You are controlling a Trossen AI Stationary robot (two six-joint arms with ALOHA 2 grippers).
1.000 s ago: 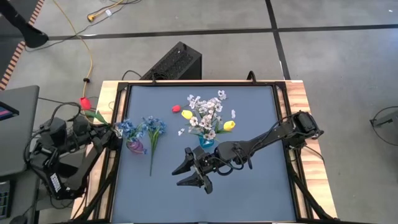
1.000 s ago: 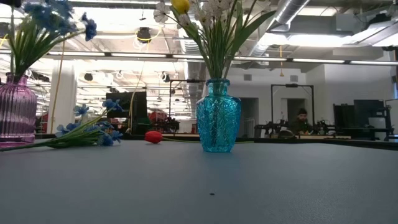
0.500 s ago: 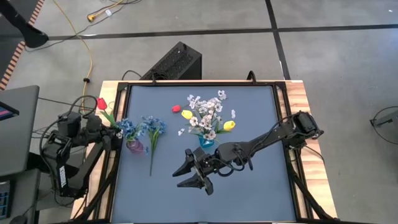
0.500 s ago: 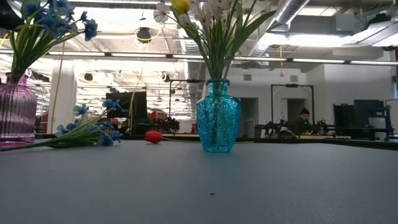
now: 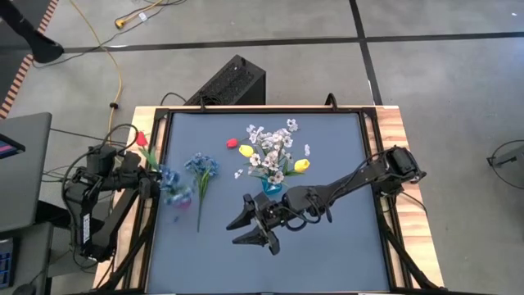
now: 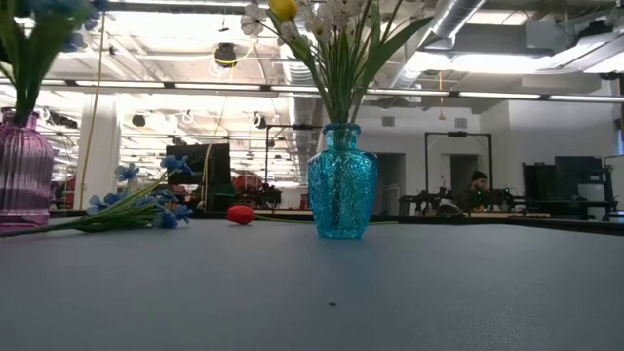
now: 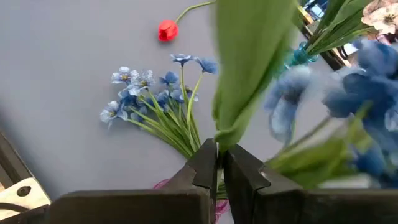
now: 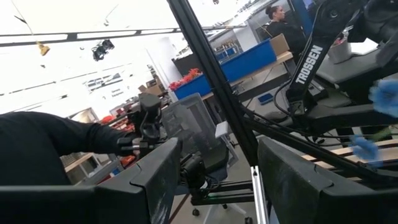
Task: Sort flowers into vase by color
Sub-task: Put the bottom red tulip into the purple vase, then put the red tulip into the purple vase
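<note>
Left gripper (image 7: 219,163) is pinched on a green stem; in the high view that stem carries a red tulip (image 5: 140,138), which has moved right over the last second from beside the table's left edge to over that edge while the arm swung in. The left gripper now hangs right over the pink vase (image 6: 23,171), with the vase's pink rim showing just below the fingertips in the left wrist view.

The blue blossoms in that vase (image 5: 169,182) are smeared in the high view, where half a second ago they were crisp, so the bunch is probably being brushed or the vase nudged. In the low view the vase's blossoms have shifted up and left, nearly out of frame.

Judgement: a red tulip going in with blue is a colour mismatch unless that vase takes everything non-white.

Unchanged: loose blue spray (image 5: 201,168) flat on the table just beyond the left gripper, toward centre; second red tulip (image 7: 167,30) lying farther out; blue vase (image 6: 342,181) upright, holding white sprays and yellow tulips (image 5: 301,165).

Right gripper (image 5: 250,227) is parked high near the table's middle, well apart from the flowers, fingers spread, empty, not moved.

Risk: stem pressing the bunch sideways could tip the pink vase.
</note>
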